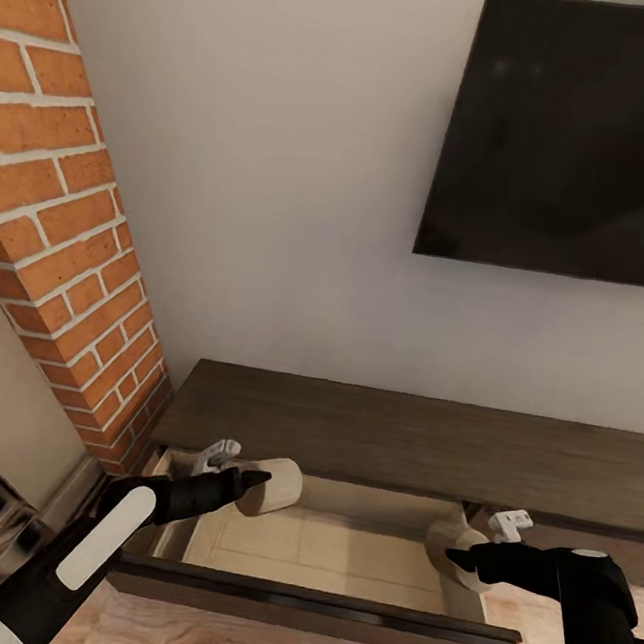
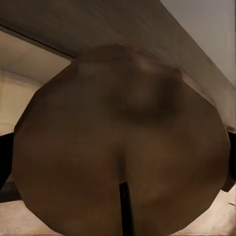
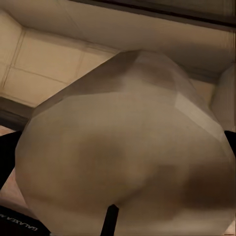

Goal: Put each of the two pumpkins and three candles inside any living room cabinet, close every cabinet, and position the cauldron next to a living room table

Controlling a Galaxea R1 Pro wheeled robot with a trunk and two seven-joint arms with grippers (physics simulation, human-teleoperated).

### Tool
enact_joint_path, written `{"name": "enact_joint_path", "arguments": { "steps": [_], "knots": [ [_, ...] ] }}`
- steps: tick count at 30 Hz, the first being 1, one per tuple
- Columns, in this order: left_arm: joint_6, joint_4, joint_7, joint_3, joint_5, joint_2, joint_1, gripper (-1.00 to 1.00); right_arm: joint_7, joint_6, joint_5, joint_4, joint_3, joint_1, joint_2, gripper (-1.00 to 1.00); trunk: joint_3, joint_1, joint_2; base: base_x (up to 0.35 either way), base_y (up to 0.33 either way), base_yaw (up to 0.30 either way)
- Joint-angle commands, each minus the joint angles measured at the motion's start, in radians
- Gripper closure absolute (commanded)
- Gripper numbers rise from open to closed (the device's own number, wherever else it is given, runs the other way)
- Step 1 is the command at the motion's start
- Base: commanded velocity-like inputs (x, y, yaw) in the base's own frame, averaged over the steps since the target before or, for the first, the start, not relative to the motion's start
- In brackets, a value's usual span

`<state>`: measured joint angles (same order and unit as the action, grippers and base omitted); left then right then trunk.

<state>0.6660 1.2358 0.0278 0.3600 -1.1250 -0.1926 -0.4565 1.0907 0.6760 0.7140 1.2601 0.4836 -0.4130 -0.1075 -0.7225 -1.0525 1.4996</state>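
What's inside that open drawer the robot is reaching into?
The open drawer shows a bare pale beige floor. Each claw, left and right, holds a pale rounded object over it. The corners beneath them are hidden.

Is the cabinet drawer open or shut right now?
Open. The drawer is pulled out of the cabinet, its pale interior showing.

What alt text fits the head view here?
Both arms reach over the open drawer of a long dark wood cabinet, the left gripper and right gripper each holding a pale rounded object. A brick chimney stands at left; a black screen hangs above.
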Motion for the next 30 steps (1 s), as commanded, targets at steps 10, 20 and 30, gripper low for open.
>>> {"name": "enact_joint_path", "arguments": {
  "steps": [10,20,30],
  "knots": [
    [-0.067,-0.135,0.103,0.004,-0.006,0.002,0.004,1.00,0.000,0.013,0.014,-0.039,-0.091,-0.001,0.012,1.00,0.001,0.000,0.001,0.000,0.074,-0.072],
    [-0.070,-0.130,0.264,0.004,-0.012,0.036,0.004,1.00,-0.008,0.032,0.015,-0.037,-0.208,-0.001,0.054,1.00,0.001,0.000,0.001,0.000,0.000,0.000],
    [-0.069,-0.138,0.265,0.007,-0.010,0.065,0.004,1.00,-0.070,0.031,-0.001,-0.056,-0.245,-0.003,0.119,1.00,0.001,0.000,0.001,0.192,0.000,0.000]
  ]
}}
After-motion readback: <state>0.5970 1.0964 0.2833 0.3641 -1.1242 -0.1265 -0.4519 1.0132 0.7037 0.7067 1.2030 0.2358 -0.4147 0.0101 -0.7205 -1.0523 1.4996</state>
